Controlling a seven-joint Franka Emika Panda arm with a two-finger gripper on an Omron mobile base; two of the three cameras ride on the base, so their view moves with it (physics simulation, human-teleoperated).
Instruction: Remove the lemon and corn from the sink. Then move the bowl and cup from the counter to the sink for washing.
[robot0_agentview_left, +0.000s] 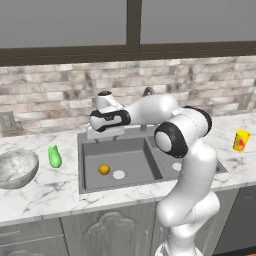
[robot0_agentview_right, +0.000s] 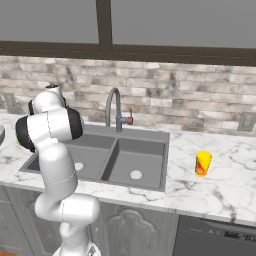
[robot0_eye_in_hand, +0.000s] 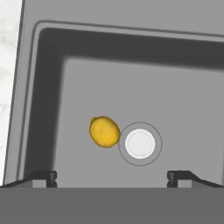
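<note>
Lemon in the sink, corn already out on the tabletop.

You have the pincer (robot0_eye_in_hand: 112, 177) hanging over the left basin of the sink (robot0_agentview_left: 90, 187), its two tips spread wide apart and clamped on nothing. Looking down from the hand, you see the lemon (robot0_eye_in_hand: 104, 131) on the basin floor, just beside the round drain (robot0_eye_in_hand: 140, 143) and touching its outer ring. The corn (robot0_agentview_left: 54, 156) lies on the tabletop (robot0_agentview_left: 55, 192) left of the sink, with the bowl (robot0_agentview_left: 17, 167) farther left of it. The cup (robot0_agentview_right: 203, 163) stands upright on the tabletop right of the sink.
</note>
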